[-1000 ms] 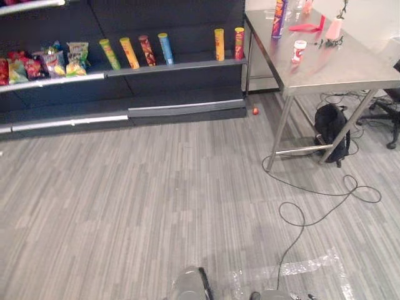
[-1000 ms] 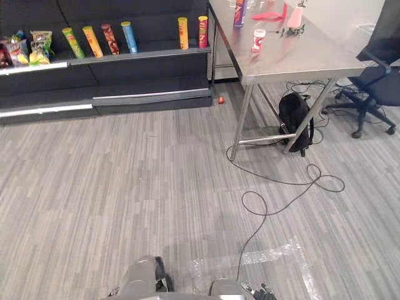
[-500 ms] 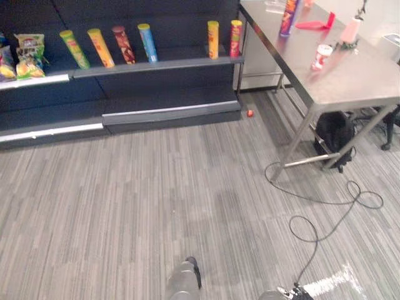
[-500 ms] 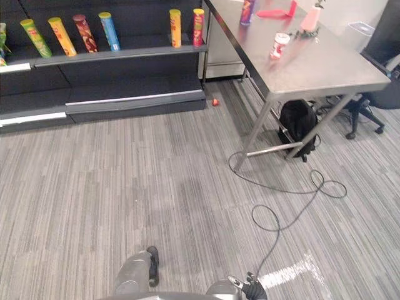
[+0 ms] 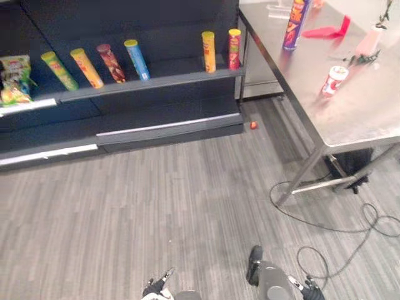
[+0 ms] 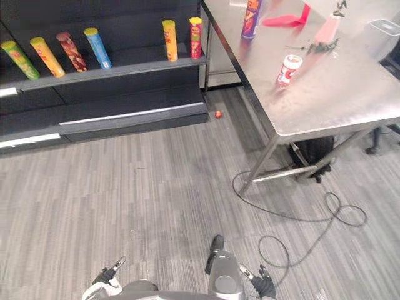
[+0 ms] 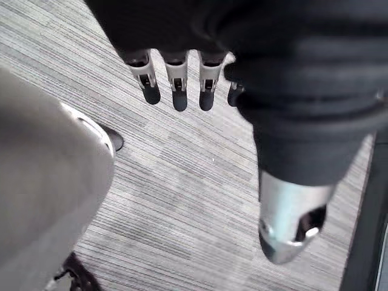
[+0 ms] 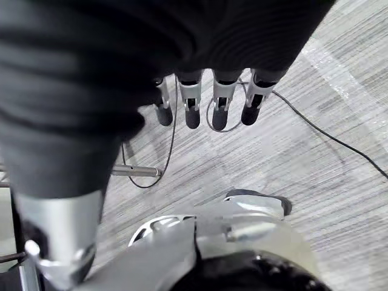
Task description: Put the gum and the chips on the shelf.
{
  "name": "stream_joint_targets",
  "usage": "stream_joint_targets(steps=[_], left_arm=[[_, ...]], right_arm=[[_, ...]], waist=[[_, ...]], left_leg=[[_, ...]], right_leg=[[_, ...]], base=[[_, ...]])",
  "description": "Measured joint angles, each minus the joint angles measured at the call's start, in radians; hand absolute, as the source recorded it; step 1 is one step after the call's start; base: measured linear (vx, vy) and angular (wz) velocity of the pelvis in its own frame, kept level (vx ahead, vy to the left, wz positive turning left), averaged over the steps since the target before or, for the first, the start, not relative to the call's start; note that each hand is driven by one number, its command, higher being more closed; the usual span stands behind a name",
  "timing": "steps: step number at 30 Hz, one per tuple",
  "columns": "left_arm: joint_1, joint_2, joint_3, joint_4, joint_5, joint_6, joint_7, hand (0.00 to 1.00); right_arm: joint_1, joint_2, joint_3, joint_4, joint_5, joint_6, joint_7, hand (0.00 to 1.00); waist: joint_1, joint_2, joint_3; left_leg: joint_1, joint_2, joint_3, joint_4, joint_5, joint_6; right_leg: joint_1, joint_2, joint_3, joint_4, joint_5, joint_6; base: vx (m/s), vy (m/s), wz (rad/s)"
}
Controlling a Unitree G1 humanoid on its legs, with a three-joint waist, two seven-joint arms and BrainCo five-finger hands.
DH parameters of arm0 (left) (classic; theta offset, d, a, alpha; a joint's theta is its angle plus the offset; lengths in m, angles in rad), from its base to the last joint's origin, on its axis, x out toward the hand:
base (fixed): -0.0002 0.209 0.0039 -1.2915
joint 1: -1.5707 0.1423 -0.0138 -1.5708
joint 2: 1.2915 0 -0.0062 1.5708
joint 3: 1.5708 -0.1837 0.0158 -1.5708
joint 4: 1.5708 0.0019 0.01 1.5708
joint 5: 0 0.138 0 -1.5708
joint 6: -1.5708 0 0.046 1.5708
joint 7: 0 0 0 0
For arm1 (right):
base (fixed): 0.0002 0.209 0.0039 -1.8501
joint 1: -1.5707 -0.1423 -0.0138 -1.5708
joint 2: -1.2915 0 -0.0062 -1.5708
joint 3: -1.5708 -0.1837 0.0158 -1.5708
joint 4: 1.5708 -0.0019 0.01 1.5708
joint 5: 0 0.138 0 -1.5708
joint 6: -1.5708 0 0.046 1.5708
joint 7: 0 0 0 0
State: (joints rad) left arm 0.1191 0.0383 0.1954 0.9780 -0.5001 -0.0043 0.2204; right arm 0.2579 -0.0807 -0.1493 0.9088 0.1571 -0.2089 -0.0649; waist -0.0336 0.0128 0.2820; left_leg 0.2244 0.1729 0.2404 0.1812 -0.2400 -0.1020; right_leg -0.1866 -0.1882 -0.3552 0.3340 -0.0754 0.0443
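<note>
Left eye view: chips (image 5: 294, 25), gum (image 5: 332, 81) on table (image 5: 369, 119) by shelf (image 5: 169, 76); left hand (image 7: 176, 91), right hand (image 8: 193, 108) slack, empty

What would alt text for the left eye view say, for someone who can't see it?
A steel table on the right carries a tall purple can and a small red-and-white tub. To its left, a dark shelf holds six chip cans and some snack bags, above grey striped floor.

The left hand (image 7: 273, 73) and right hand (image 8: 91, 60) each wear a dark ribbed cover; their silver fingers (image 7: 176, 82) end in dark tips, the thumb (image 7: 290, 209) thick, rounded, silver.
</note>
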Motion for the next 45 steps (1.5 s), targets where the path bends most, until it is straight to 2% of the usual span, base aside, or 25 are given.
stream_joint_targets(steps=[2,5,7,8,9,10,12,14,18,20,22,23,25,26,29,31,32,33,34,36,38,40,41,44,45], left_arm=[[0.003,-0.023,0.03,-0.002,0.007,0.0,-0.001,0.0],[0.014,-0.034,0.07,-0.014,0.013,-0.001,-0.001,0.0],[0.031,-0.043,0.084,-0.024,0.012,-0.004,-0.008,0.0],[0.036,-0.043,0.085,-0.022,0.012,-0.009,-0.011,0.0],[0.051,-0.042,0.087,-0.007,0.015,-0.014,-0.012,0.0],[0.066,-0.038,0.089,0.005,0.018,-0.016,-0.012,0.0],[0.089,-0.032,0.123,0.008,0.017,-0.03,-0.021,0.0],[0.089,-0.04,0.116,0.01,0.011,-0.037,-0.03,0.0],[0.1,-0.027,0.079,0.011,0.001,-0.04,-0.027,0.0],[0.109,-0.015,0.064,0.016,-0.008,-0.043,-0.028,0.0],[0.115,-0.015,0.044,0.018,-0.011,-0.045,-0.027,0.0],[0.119,-0.013,0.032,0.027,-0.024,-0.05,-0.028,0.0],[0.13,0.021,0.023,0.029,-0.038,-0.052,-0.027,0.0],[0.123,0.05,0.017,0.03,-0.037,-0.05,-0.026,0.0],[0.09,0.065,0.011,0.045,-0.026,-0.037,-0.025,0.0],[0.084,0.066,0.007,0.045,0.014,-0.03,-0.027,0.0],[0.086,0.065,0.005,0.044,0.051,-0.027,-0.028,0.0],[0.099,0.063,-0.006,0.036,0.08,-0.02,-0.029,0.0],[0.099,0.064,-0.01,0.033,0.087,-0.014,-0.026,0.0],[0.087,0.062,-0.021,0.016,0.089,0.003,-0.02,0.0],[0.068,0.06,-0.033,0.016,0.092,0.009,-0.019,0.0],[0.048,0.066,-0.026,0.017,0.094,0.013,-0.019,0.0],[0.045,0.077,-0.01,0.019,0.094,0.009,-0.021,0.0],[0.02,0.022,-0.014,0.031,0.121,-0.033,-0.03,0.0],[0.02,0.016,-0.013,0.032,0.121,-0.038,-0.031,0.0]], right_arm=[[0.014,-0.002,-0.001,-0.019,0.001,0.018,-0.016,0.0],[0.008,-0.006,-0.001,-0.024,-0.001,0.051,-0.016,0.0],[0.013,-0.027,0.002,-0.019,-0.002,0.068,-0.009,0.0],[0.016,-0.041,0.006,-0.002,-0.002,0.072,0.0,0.0],[0.016,-0.055,0.02,0.018,-0.002,0.079,0.012,0.0],[0.015,-0.058,0.036,0.024,-0.002,0.081,0.015,0.0],[-0.004,-0.054,0.048,0.024,-0.001,0.087,0.019,0.0],[-0.03,-0.059,0.043,0.052,-0.001,0.09,0.025,0.0],[-0.05,-0.043,0.004,0.05,-0.003,0.064,0.023,0.0],[-0.039,-0.029,-0.018,0.058,-0.002,0.065,0.02,0.0],[-0.031,-0.031,-0.015,0.09,-0.002,0.068,0.021,0.0],[-0.029,-0.036,-0.009,0.1,-0.002,0.073,0.02,0.0],[-0.04,-0.01,0.006,0.117,-0.006,0.075,0.022,0.0],[-0.044,0.017,0.005,0.118,-0.021,0.074,0.019,0.0],[-0.04,0.029,-0.007,0.119,-0.039,0.077,0.005,0.0],[-0.047,0.027,-0.008,0.115,-0.041,0.077,0.003,0.0],[-0.061,0.019,-0.001,0.113,-0.041,0.078,0.003,0.0],[-0.061,0.008,0.003,0.104,-0.043,0.077,0.004,0.0],[-0.06,0.005,0.003,0.094,-0.041,0.073,0.007,0.0],[-0.068,-0.005,0.006,0.082,-0.03,0.071,0.007,0.0],[-0.068,-0.018,0.023,0.054,-0.035,0.065,0.001,0.0],[-0.06,-0.014,0.042,0.047,-0.042,0.053,-0.012,0.0],[-0.047,0.004,0.043,0.049,-0.043,0.044,-0.014,0.0],[-0.054,-0.015,0.01,0.056,-0.051,0.012,-0.016,0.0],[-0.054,-0.012,-0.002,0.06,-0.052,0.006,-0.016,0.0]], waist=[[0.007,0.016,-0.013],[0.009,0.017,-0.021],[0.003,0.042,-0.032],[0.006,0.058,-0.04],[0.011,0.07,-0.05],[0.014,0.052,-0.06],[0.014,0.034,-0.078],[0.014,0.034,-0.074],[0.015,0.021,-0.074],[0.009,0.009,-0.069],[0.01,0.025,-0.063],[0.012,0.03,-0.056],[0.025,-0.034,-0.069],[0.024,-0.073,-0.075],[0.009,-0.086,-0.079],[0.013,-0.087,-0.073],[0.012,-0.089,-0.076],[0.009,-0.062,-0.085],[0.007,-0.057,-0.087],[0.004,-0.043,-0.082],[0.006,-0.021,-0.069],[0.008,-0.041,-0.066],[0.01,-0.075,-0.064],[-0.019,-0.002,-0.043],[-0.023,-0.005,-0.038]], left_leg=[[0.029,0.012,-0.004,0.01,-0.005,0.003],[-0.045,0.055,-0.013,0.25,-0.003,-0.002],[-0.139,0.112,-0.06,0.479,0.06,-0.091],[-0.198,0.151,-0.086,0.62,0.164,-0.109],[-0.232,0.18,-0.095,0.695,0.325,-0.088],[-0.249,0.193,-0.093,0.719,0.403,-0.09],[-0.343,0.204,-0.05,0.826,0.247,-0.069],[-0.4,0.186,0.048,0.69,0.103,-0.031],[-0.377,0.086,0.01,0.109,0.133,-0.035],[-0.386,0.07,-0.092,-0.094,0.183,-0.047],[-0.394,0.101,-0.149,-0.091,0.17,-0.056],[-0.378,0.11,-0.153,-0.038,0.229,-0.079],[-0.384,0.057,-0.148,0.073,0.22,-0.077],[-0.406,0.023,-0.149,0.145,0.154,-0.069],[-0.388,-0.02,-0.134,0.166,0.108,-0.04],[-0.296,-0.046,-0.076,0.114,0.085,-0.015],[-0.223,-0.057,-0.036,0.062,0.075,0.0],[-0.174,-0.047,0.0,0.018,0.078,0.011],[-0.156,-0.039,0.02,0.006,0.081,0.013],[-0.084,-0.009,0.093,-0.049,0.083,0.012],[-0.024,0.044,0.18,-0.064,0.084,0.011],[0.028,0.038,0.257,-0.065,0.081,0.007],[0.066,0.0,0.302,-0.065,0.076,-0.01],[0.073,0.008,0.323,-0.074,0.054,-0.053],[0.072,0.001,0.324,-0.088,0.063,-0.052]], right_leg=[[0.002,-0.003,-0.007,0.082,-0.073,-0.001],[0.039,0.012,-0.02,0.103,-0.118,-0.012],[0.09,0.04,-0.032,0.091,-0.136,-0.02],[0.133,0.072,-0.036,0.048,-0.139,-0.019],[0.206,0.109,-0.033,-0.041,-0.139,-0.019],[0.241,0.12,-0.025,-0.1,-0.138,-0.019],[0.29,0.123,-0.014,-0.189,-0.104,-0.029],[0.322,0.113,0.001,-0.221,-0.065,-0.037],[0.35,0.072,0.038,-0.227,-0.069,-0.028],[0.378,0.036,0.072,-0.228,-0.111,0.033],[0.411,0.038,0.105,-0.217,-0.163,0.072],[0.439,0.025,0.145,-0.194,-0.199,0.097],[0.441,-0.023,0.225,-0.183,-0.233,0.054],[0.425,-0.058,0.26,-0.138,-0.239,0.038],[0.307,-0.109,0.289,0.095,-0.163,0.051],[0.217,-0.175,0.271,0.304,-0.039,0.039],[0.17,-0.223,0.238,0.391,0.078,0.045],[0.12,-0.245,0.212,0.463,0.121,0.017],[0.093,-0.253,0.179,0.512,0.074,0.005],[0.002,-0.225,0.01,0.625,-0.104,0.007],[-0.044,-0.14,-0.211,0.561,-0.183,-0.03],[-0.033,-0.084,-0.357,0.289,-0.165,-0.044],[0.006,-0.063,-0.409,0.107,-0.12,-0.2],[0.033,-0.013,-0.401,0.088,-0.104,-0.211],[0.039,-0.009,-0.401,0.087,-0.104,-0.21]], base=[[0.25,-0.124,0.16],[0.23,-0.147,-0.03],[0.23,-0.059,-0.04],[0.24,-0.054,-0.24],[0.2,-0.048,-0.33],[0.27,-0.029,-0.41],[0.37,-0.033,-0.24],[0.35,0.016,-0.28],[0.3,0.114,-0.41],[0.35,0.268,-0.31],[0.38,0.419,-0.38],[0.32,0.392,-0.53],[0.33,0.323,-0.78],[0.33,0.277,-0.54],[0.29,0.253,-0.05],[0.34,0.23,-0.45],[0.41,0.206,-0.81],[0.34,0.161,-0.77],[0.26,0.065,-0.86],[0.37,0.012,-0.98],[0.37,-0.042,-1.11],[0.33,-0.086,-1.13],[0.39,-0.116,-1.18],[0.26,-0.04,-0.68],[0.05,-0.021,-0.22]])
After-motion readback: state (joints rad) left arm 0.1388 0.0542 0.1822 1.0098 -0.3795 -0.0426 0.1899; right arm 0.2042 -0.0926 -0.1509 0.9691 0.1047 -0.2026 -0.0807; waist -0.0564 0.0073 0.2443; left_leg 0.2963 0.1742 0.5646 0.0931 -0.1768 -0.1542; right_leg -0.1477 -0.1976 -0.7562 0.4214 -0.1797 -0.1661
